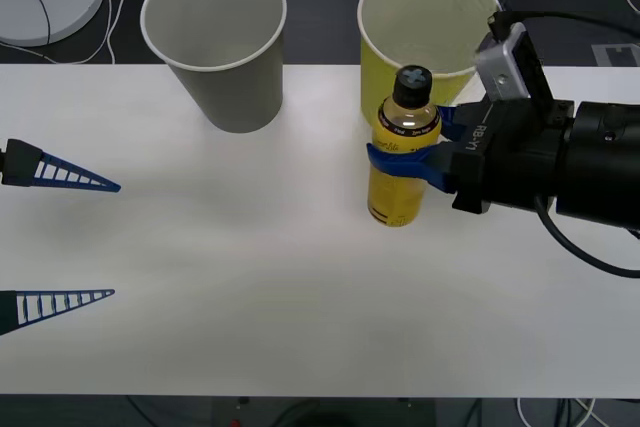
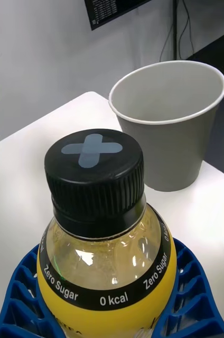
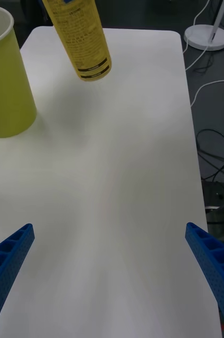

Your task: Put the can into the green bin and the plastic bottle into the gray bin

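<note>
Your right tool clamped its ribbed blue fingers around the small clear plastic bottle with its black screw cap, lifted off the white tabletop before the yellow-green tapered bin; the gray tapered bin stood beside it. Your left tool sat wide open.

Bright, even overhead light, soft faint shadows on the white table, small glints on the plastic bottle shoulder, left wrist view perhaps slightly smeared toward the near edge
</note>
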You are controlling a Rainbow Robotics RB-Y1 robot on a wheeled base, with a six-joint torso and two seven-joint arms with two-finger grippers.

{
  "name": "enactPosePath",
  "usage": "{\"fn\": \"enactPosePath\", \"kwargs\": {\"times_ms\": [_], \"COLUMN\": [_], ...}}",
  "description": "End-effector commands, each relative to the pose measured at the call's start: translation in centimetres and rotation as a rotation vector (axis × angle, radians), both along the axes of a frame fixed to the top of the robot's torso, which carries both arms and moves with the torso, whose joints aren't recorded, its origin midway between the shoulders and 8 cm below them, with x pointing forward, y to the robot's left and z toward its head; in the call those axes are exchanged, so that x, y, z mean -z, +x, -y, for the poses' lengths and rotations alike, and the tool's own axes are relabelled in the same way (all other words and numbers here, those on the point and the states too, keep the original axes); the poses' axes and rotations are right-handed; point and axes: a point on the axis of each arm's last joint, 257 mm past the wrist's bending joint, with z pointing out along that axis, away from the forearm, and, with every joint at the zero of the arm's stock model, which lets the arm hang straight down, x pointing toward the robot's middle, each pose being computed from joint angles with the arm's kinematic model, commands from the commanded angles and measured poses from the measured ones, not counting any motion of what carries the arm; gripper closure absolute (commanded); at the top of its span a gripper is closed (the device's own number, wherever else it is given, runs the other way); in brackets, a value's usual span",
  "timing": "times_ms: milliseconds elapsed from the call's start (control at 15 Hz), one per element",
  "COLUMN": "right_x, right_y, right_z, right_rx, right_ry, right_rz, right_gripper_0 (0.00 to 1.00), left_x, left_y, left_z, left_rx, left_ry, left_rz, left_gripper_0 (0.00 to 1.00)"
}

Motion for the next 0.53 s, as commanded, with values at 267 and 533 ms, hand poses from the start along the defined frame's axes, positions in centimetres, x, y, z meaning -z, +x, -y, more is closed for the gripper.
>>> {"fn": "enactPosePath", "kwargs": {"times_ms": [267,533], "right_x": [-1.4,-2.7], "right_y": [1.2,2.3], "right_z": [-1.0,-0.8], "right_rx": [-0.014,0.005], "right_ry": [-0.051,-0.110], "right_rz": [-0.040,-0.041], "right_gripper_0": [1.00,1.00], "left_x": [0.0,0.0], "left_y": [0.0,0.0], "left_z": [0.0,0.0], "left_rx": [0.000,0.000], "left_ry": [0.000,0.000], "left_rz": [0.000,0.000], "left_gripper_0": [0.00,0.00]}}
